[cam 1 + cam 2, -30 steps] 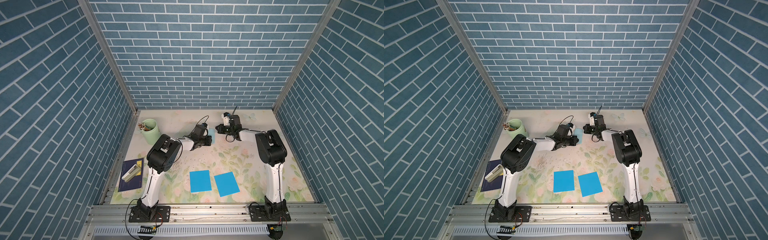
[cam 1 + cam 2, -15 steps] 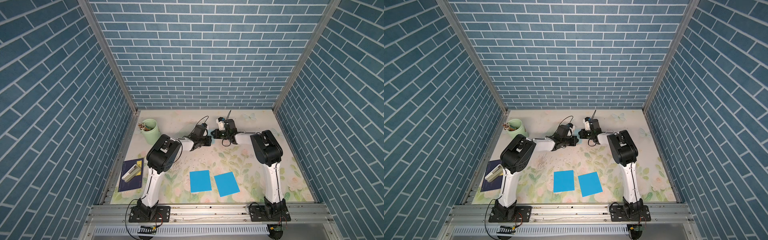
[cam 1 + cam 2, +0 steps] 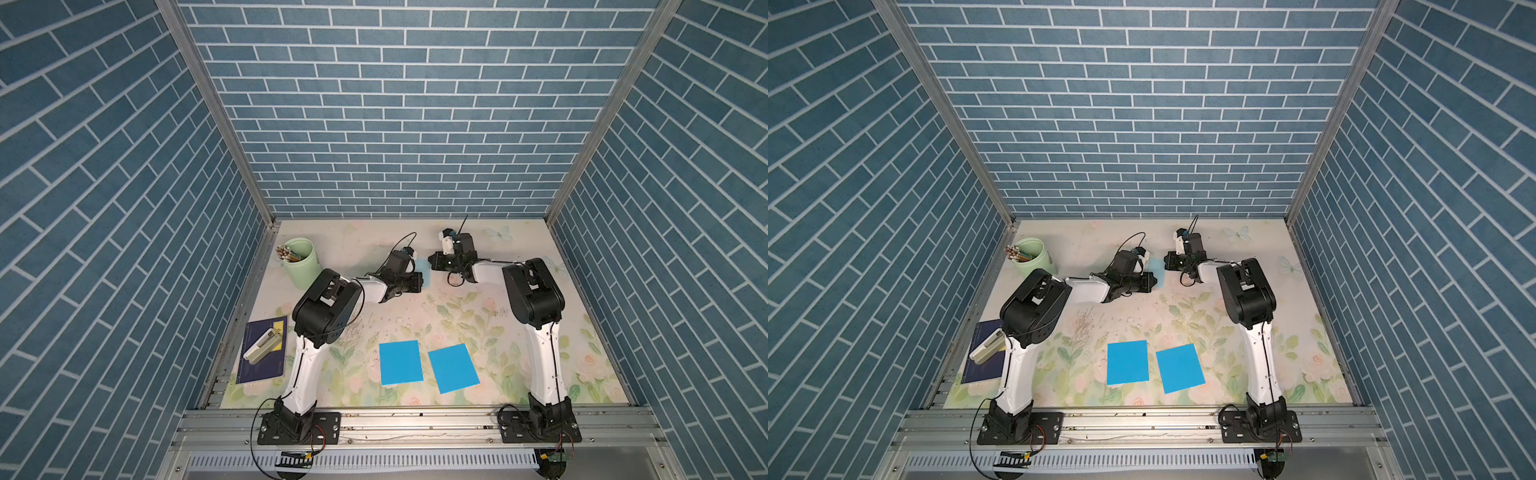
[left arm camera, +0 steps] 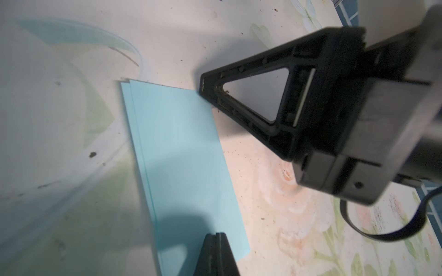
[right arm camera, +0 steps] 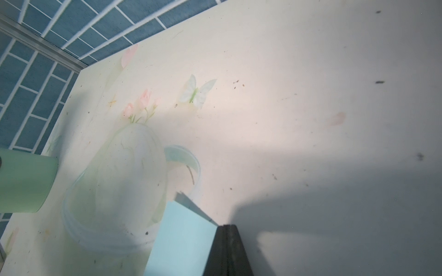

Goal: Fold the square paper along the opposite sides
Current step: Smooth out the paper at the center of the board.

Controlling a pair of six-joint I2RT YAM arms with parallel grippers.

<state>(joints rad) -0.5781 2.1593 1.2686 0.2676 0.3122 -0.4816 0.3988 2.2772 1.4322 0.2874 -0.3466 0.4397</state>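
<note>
folded paper (image 4: 181, 155) pale blue; two front-edge sheets (image 3: 400, 362) (image 3: 453, 368) bright blue; pencil cup (image 3: 300, 262) mint green; tabletop (image 3: 457, 316) pastel floral print; walls (image 3: 395, 124) blue brick.

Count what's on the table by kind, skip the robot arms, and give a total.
Bright blue paper sheets: 2
Pale blue folded paper: 1
Green pencil cup: 1
Dark blue book: 1
White object on the book: 1
Total: 6

Blocked far left by green cup (image 3: 301, 267), near left by notebook (image 3: 266, 368). Tight at far centre between left gripper (image 3: 420, 283) and right gripper (image 3: 432, 262). Passable along right over bare table (image 3: 582, 303).
</note>
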